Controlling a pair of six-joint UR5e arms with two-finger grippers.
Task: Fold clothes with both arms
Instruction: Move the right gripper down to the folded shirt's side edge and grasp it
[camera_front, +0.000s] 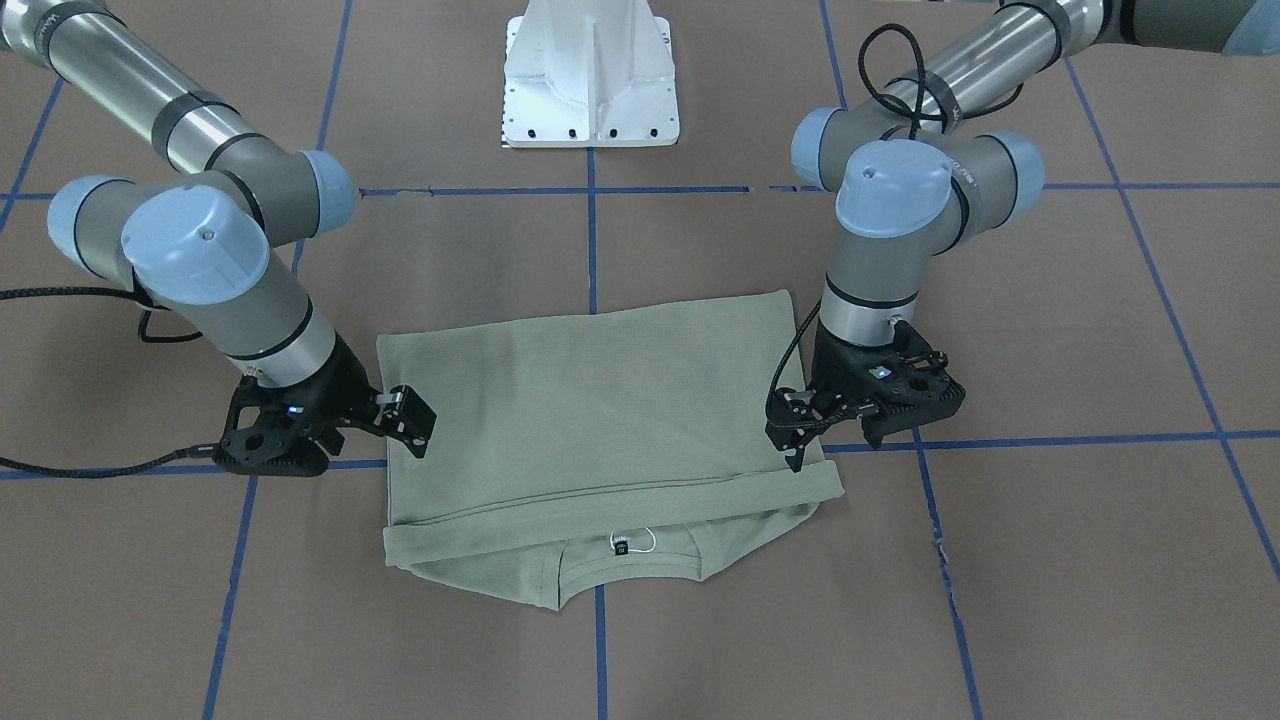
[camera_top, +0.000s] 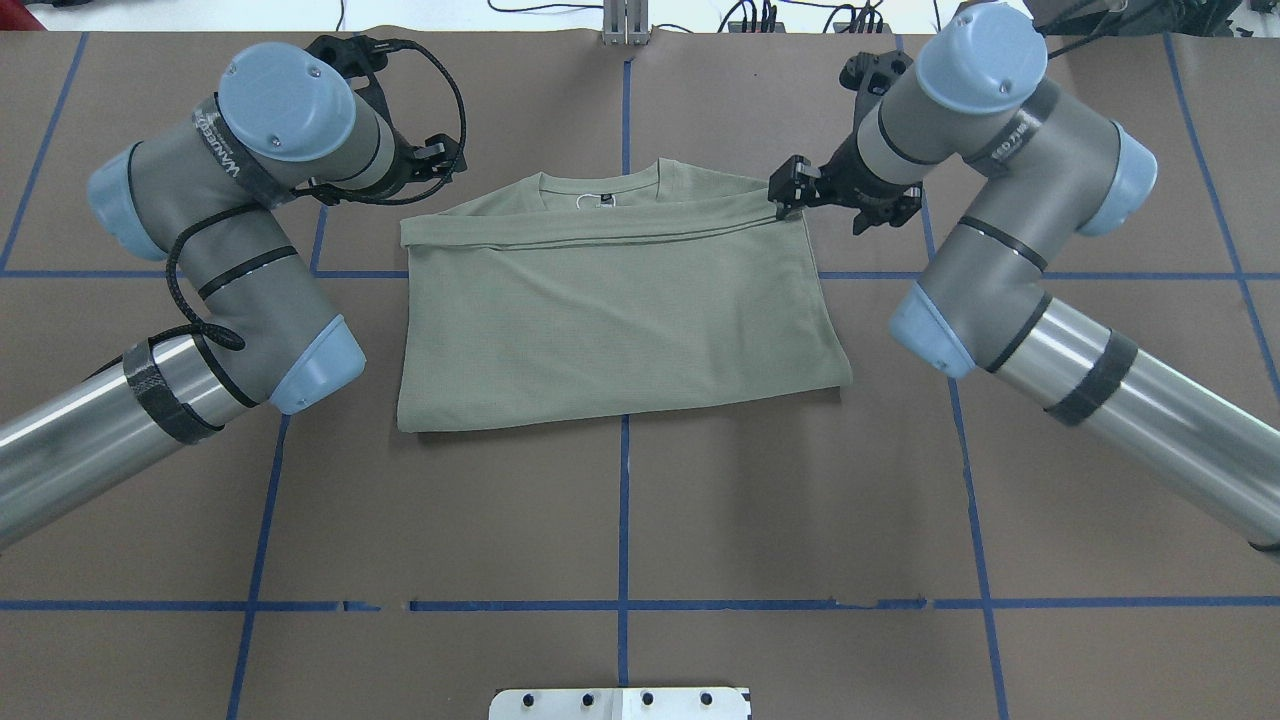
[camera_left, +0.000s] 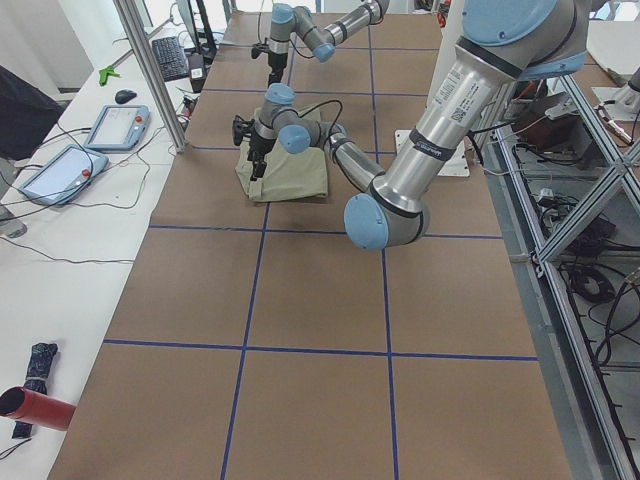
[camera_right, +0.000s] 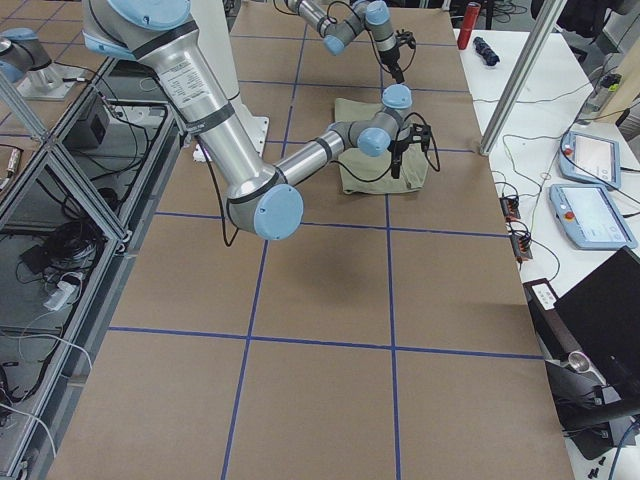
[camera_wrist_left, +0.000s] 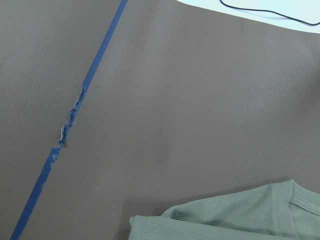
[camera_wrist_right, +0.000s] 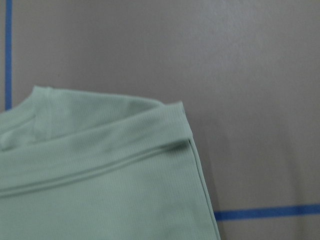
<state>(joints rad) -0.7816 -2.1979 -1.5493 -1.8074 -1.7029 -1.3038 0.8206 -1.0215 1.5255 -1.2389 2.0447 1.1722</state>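
The pale sage-green shirt (camera_front: 600, 400) (camera_top: 600, 300) lies flat on the brown table, folded into a rectangle. Its lower hem is laid across just short of the collar. The collar and the black neck tag (camera_front: 620, 546) (camera_top: 603, 200) show past that hem. My left gripper (camera_front: 795, 430) (camera_top: 443, 160) hovers at one end of the hem, open and holding nothing. At the hem's other end my right gripper (camera_front: 408, 415) (camera_top: 787, 188) is also open and empty. Both wrist views show only a corner of the shirt (camera_wrist_left: 240, 215) (camera_wrist_right: 100, 175), with no fingers in frame.
Blue tape lines (camera_top: 623, 500) divide the brown table into squares. The white pedestal base (camera_front: 590, 90) stands behind the shirt on the robot's side. A side bench holds tablets (camera_left: 115, 125) and a keyboard, and there are metal frame posts (camera_left: 150, 70).
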